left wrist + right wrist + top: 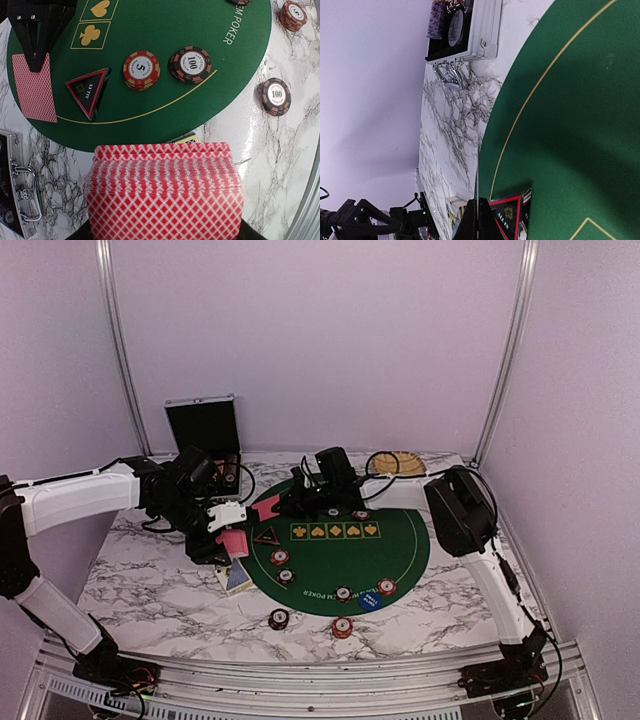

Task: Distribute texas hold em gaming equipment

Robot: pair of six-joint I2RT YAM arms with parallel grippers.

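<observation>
Poker chips (438, 21) fill case (486, 25); left claw (228, 530) grips deck (165, 195), right claw (477, 222) pinches one card (34, 89).

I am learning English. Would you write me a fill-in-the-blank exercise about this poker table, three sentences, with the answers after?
1. The left gripper holds a deck of ___-backed cards.
2. The black triangular marker lies on the ___ mat.
3. The chip nearest the marker shows the number ___.

Answers: red; green; 5
</observation>
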